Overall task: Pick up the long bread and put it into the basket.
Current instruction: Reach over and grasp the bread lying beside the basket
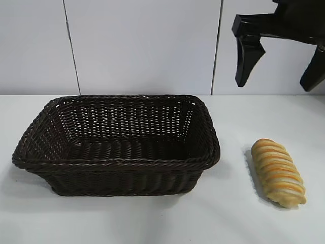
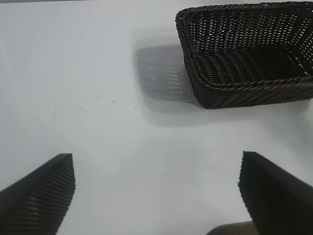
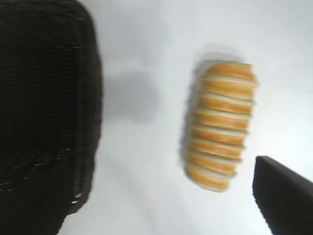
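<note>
The long bread (image 1: 278,172), golden with orange-brown crosswise stripes, lies on the white table to the right of the basket (image 1: 117,163), a large dark brown wicker basket with nothing in it. My right gripper (image 1: 274,85) is open and empty, hanging high above the table behind the bread. In the right wrist view the bread (image 3: 222,125) lies beside the basket (image 3: 49,98), and one dark finger (image 3: 281,196) shows near the bread's end. My left gripper (image 2: 156,166) is open and empty over bare table, apart from the basket (image 2: 234,90); it is out of the exterior view.
The white tabletop (image 1: 162,223) runs back to a pale panelled wall (image 1: 142,46). The basket casts a shadow (image 2: 161,73) on the table beside it.
</note>
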`<state>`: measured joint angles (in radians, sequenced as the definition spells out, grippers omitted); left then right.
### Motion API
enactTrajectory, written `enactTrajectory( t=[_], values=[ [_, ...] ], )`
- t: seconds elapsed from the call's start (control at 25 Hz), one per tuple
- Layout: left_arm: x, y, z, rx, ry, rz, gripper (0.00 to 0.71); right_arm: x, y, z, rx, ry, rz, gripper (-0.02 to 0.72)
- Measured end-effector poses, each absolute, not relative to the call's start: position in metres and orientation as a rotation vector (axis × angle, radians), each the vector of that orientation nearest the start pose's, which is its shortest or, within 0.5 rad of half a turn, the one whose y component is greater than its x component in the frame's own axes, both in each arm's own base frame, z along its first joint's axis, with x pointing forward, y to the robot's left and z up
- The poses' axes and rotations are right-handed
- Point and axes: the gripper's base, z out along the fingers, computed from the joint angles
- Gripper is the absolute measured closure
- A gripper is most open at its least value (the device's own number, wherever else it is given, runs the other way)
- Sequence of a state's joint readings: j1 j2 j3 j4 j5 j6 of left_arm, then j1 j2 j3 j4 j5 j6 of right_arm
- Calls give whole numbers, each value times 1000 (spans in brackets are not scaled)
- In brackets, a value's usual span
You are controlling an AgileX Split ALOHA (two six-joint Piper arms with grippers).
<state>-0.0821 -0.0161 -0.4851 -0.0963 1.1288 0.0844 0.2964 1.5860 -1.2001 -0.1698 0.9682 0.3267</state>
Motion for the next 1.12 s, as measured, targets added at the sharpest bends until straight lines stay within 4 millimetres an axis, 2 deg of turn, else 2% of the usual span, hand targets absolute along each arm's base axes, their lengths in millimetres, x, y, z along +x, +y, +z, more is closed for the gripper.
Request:
enactTrajectory(
  t=[0.12, 0.24, 0.48, 0.72, 1.04, 1.08, 1.12],
  values=[
    [-9, -7, 268, 184, 2101, -115, 56, 298, 71, 237, 0, 2844, -78, 9],
    [-9, -7, 268, 184, 2101, -115, 56, 291, 68, 216, 38, 2837, -53, 9],
    [-9, -7, 268, 184, 2101, -115, 56, 287, 64, 198, 77, 2787, -53, 9],
    [-9, -7, 268, 184, 2101, -115, 56, 298, 54, 178, 130, 2794, -67, 9],
    [-9, -7, 268, 184, 2101, -115, 56, 307, 56, 146, 126, 2850, -75, 9],
    [-9, -7, 268, 184, 2101, -115, 56, 308, 56, 143, 124, 2852, -74, 25],
    [-9, -7, 268, 184, 2101, -115, 56, 308, 57, 142, 124, 2847, -68, 79]
  ],
)
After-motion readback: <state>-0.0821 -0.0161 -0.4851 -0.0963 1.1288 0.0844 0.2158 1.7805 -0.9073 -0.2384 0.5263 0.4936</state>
